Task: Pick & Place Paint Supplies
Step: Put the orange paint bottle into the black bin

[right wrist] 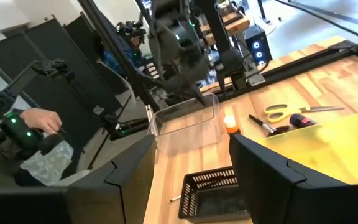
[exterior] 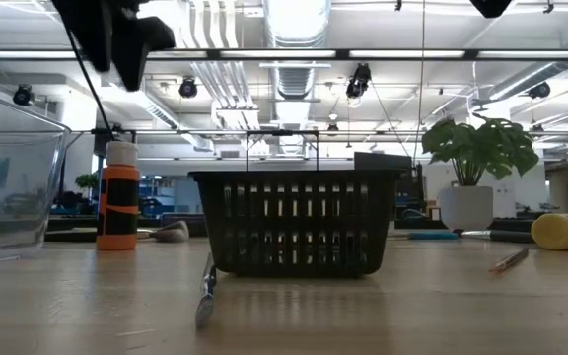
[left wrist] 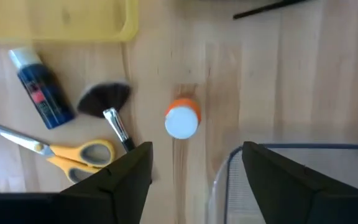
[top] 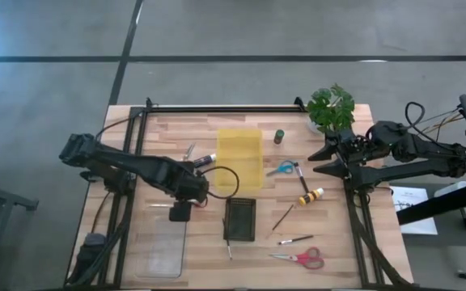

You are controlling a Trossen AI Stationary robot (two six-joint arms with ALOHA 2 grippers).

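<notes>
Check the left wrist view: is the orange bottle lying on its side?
No. The orange bottle stands upright on the table, white cap facing the camera.

We count four paint bottles [top: 311, 196], three pairs of scissors [top: 304, 258], one yellow tray [top: 239, 158], one black basket [top: 240, 219] and one clear bin [top: 161, 249].

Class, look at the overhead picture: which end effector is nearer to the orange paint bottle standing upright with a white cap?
Left. The left end effector hovers open directly above the orange bottle. The right end effector waits across the table, beside the plant.
</notes>
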